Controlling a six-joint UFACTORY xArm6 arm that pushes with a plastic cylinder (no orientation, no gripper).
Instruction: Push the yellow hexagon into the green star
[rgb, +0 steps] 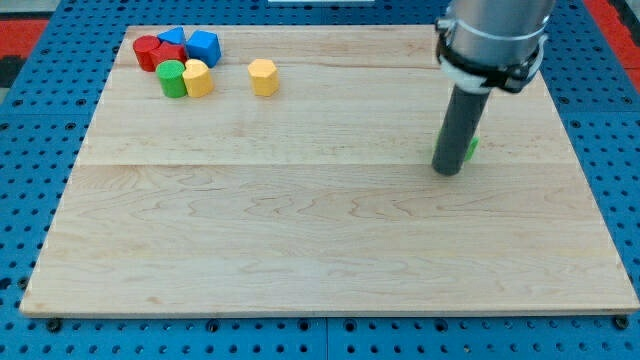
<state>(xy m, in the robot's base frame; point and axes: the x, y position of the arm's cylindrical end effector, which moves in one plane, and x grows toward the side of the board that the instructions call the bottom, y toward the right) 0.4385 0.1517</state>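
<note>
My tip (447, 171), a bare rod with nothing to open or close, touches the green star (470, 148); the yellow hexagon (263, 76) lies far toward the view's upper left of it on the counter (300, 240)

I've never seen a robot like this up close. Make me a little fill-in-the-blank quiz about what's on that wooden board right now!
The lone yellow hexagon sits near the view's top, to the ____ of the clustered blocks.
The block mostly hidden behind my tip is coloured ____.
In the cluster, the green cylinder touches a block coloured ____.
The hexagon lies toward the view's ____ from my tip.

Missing words: right; green; yellow; left
</note>
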